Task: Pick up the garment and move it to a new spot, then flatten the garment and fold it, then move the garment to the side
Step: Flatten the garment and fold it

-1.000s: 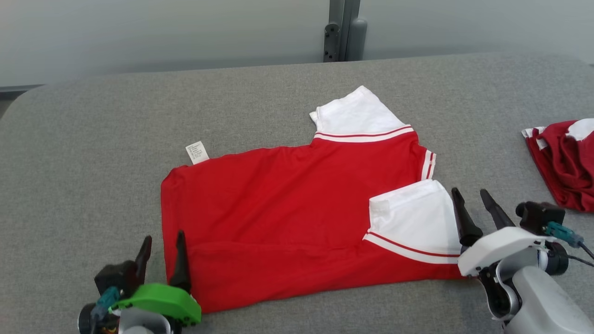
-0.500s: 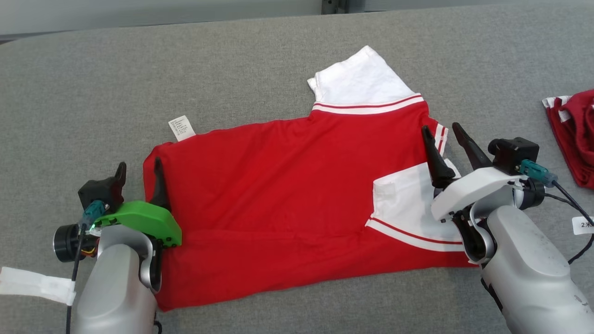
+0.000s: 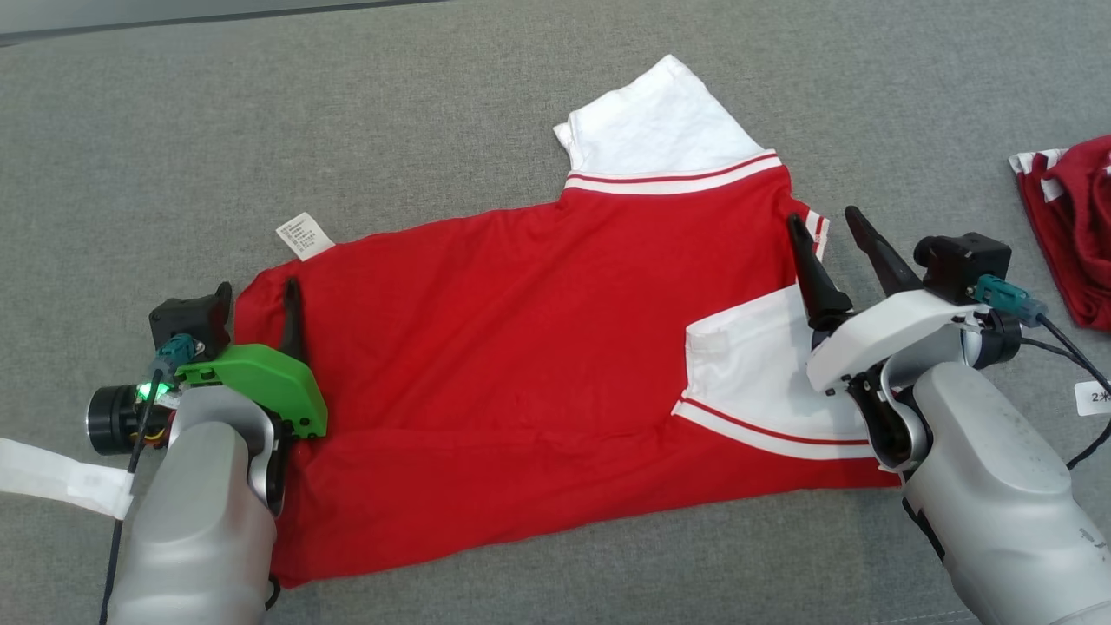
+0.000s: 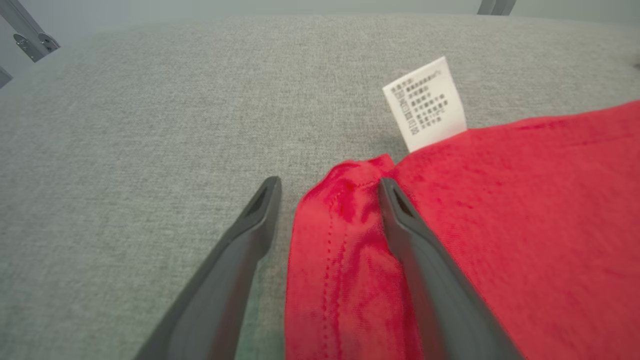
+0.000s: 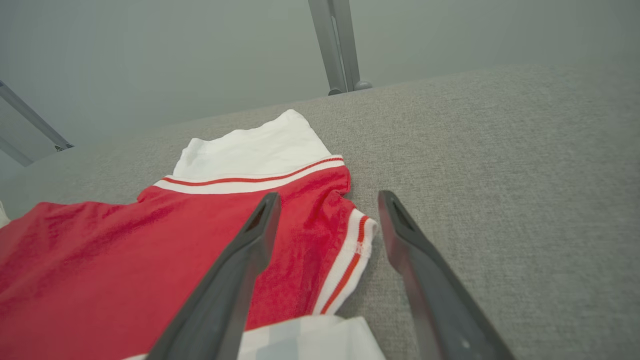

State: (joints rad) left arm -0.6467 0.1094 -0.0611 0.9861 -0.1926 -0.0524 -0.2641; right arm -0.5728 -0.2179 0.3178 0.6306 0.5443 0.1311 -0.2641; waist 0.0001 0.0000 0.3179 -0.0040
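The garment lies flat on the counter, with its long axis running left to right between the hands. The left hand, open, straddles the left-end hem corner. The right hand, open, straddles the striped edge at the right end.

A grey fabric-covered bench spans the head view. At the right edge of the frame a crumpled heap of dark red and white cloth lies on it, and lower down that edge sits a small white printed slip. In the right wrist view, a grey metal post rises at top centre behind the bench, against a plain pale wall. A slanted metal strut crosses the upper left corner of the left wrist view.
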